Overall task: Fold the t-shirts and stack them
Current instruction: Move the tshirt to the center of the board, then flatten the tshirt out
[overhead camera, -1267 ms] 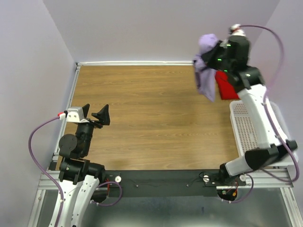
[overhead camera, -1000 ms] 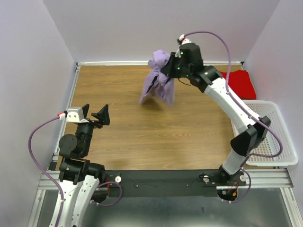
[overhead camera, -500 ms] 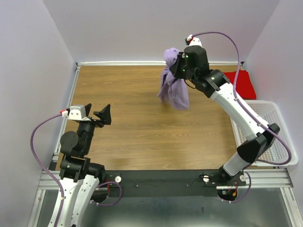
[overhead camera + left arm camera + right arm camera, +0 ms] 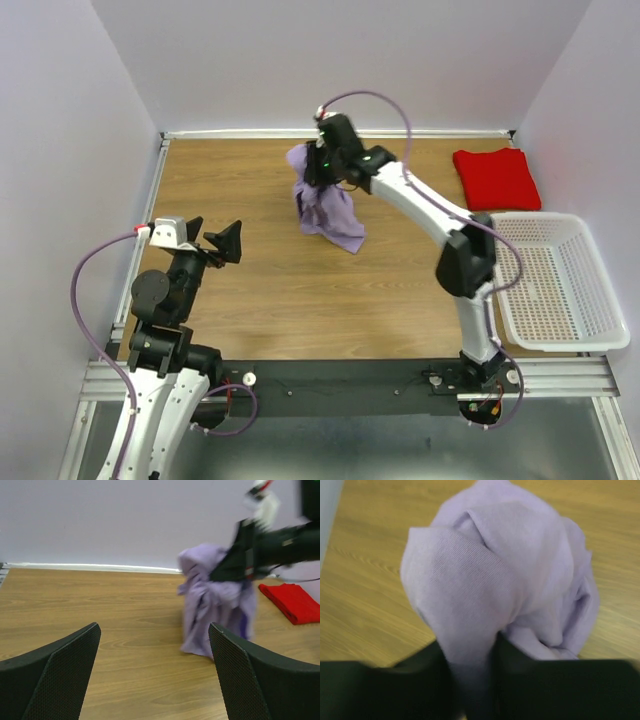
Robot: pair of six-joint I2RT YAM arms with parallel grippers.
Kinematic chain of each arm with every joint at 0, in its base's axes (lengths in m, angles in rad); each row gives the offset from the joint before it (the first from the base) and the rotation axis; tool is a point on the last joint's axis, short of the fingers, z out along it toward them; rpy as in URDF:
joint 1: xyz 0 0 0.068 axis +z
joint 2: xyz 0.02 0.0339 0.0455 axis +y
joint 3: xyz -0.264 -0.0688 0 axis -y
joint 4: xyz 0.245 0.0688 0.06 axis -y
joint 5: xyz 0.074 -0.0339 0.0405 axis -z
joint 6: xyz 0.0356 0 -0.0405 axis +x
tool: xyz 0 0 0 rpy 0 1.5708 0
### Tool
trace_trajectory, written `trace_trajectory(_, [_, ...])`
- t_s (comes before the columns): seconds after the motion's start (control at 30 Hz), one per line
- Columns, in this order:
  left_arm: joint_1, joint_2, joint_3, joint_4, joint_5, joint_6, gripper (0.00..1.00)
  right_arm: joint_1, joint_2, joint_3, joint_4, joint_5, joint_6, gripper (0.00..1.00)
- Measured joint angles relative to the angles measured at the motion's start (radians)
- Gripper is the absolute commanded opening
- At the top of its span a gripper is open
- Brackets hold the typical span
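Observation:
My right gripper is shut on the lavender t-shirt and holds it bunched over the far middle of the table, its lower end touching the wood. The shirt fills the right wrist view, pinched between the black fingers. It also shows in the left wrist view. The red t-shirt lies folded at the far right; it shows in the left wrist view too. My left gripper is open and empty at the near left, well apart from both shirts; its fingers frame bare wood.
A white perforated basket stands at the right edge of the table, nothing visible in it. Walls close in the far side and the left. The right arm stretches across the right half of the table.
My right arm has swung the lavender shirt leftward to the far middle and lowered it until it touches the table. The left gripper has barely shifted.

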Motion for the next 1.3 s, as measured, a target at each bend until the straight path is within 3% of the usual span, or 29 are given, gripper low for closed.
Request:
trace_trajectory(0.13, [0.000,0.037,-0.001,0.011,0.039,-0.056,0.99,0.052,0.195,0.109,-0.008,-0.078,0.012,0.75])
trace_trajectory(0.23, [0.000,0.068,-0.002,0.011,0.061,-0.080,0.99,0.088,0.212,0.114,-0.020,-0.104,0.013,0.79])
trace_trajectory(0.47, [-0.018,0.272,-0.002,0.039,0.158,-0.148,0.99,0.042,-0.035,-0.126,0.007,-0.040,-0.006,0.80])
trace_trajectory(0.63, [-0.193,0.488,-0.001,0.080,0.151,-0.227,0.98,-0.106,-0.223,-0.357,0.026,-0.020,-0.008,0.79])
trace_trajectory(0.7, [-0.286,0.609,0.003,0.104,0.123,-0.275,0.95,-0.145,-0.260,-0.442,0.043,-0.014,-0.011,0.79])
trace_trajectory(0.83, [-0.368,0.800,0.035,0.100,0.050,-0.385,0.89,-0.153,-0.305,-0.596,0.054,-0.023,-0.015,0.79])
trace_trajectory(0.9, [-0.381,0.875,0.056,0.097,0.001,-0.447,0.86,-0.150,-0.315,-0.652,0.057,-0.031,-0.017,0.79])
trace_trajectory(1.0, [-0.386,0.940,0.060,0.091,-0.082,-0.552,0.74,-0.146,-0.328,-0.704,0.059,-0.051,-0.018,0.79])
trace_trajectory(1.3, [-0.401,1.109,0.159,0.087,-0.229,-0.645,0.69,-0.147,-0.413,-0.796,0.099,-0.090,-0.024,0.79])
